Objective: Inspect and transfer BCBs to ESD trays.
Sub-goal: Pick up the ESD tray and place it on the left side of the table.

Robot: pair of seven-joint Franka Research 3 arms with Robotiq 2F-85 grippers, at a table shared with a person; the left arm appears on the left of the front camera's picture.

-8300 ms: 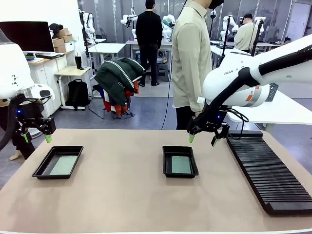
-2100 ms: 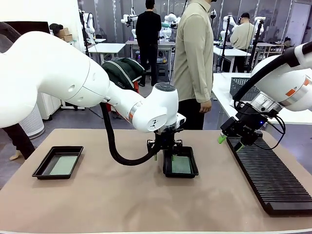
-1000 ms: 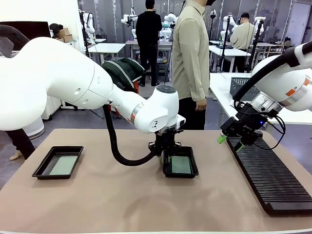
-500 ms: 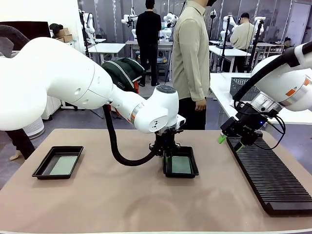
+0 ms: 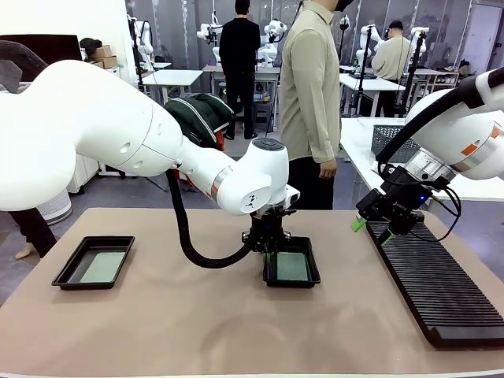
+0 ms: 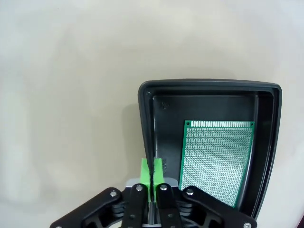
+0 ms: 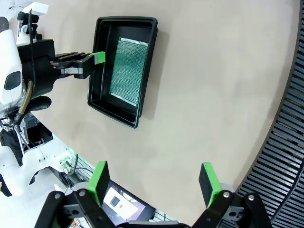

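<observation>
Two black ESD trays lie on the tan table, one at the left point(image 5: 68, 276) and one in the middle point(image 5: 292, 283). Each holds a green BCB, the left one point(image 5: 105, 266) and the middle one point(image 5: 293, 266). My left gripper point(image 5: 268, 250) reaches down to the middle tray's left side. In the left wrist view its green pads point(image 6: 152, 172) are shut on that tray's side wall point(image 6: 146, 123), with the BCB point(image 6: 216, 161) flat inside. My right gripper point(image 5: 372, 229) hangs open over the rack's far end, empty point(image 7: 154, 178). The right wrist view shows the tray point(image 7: 100, 71) and the BCB point(image 7: 128, 71).
A long black slotted rack point(image 5: 433, 283) runs along the table's right side. A person point(image 5: 311, 87) stands at the far edge behind the middle tray. A grey mesh basket point(image 5: 386, 138) sits on the white table beyond. Bare tabletop lies between the two trays.
My left gripper's fingers have closed onto the middle tray's side wall. The right arm has moved toward the rack, and both trays have stayed where they were.
</observation>
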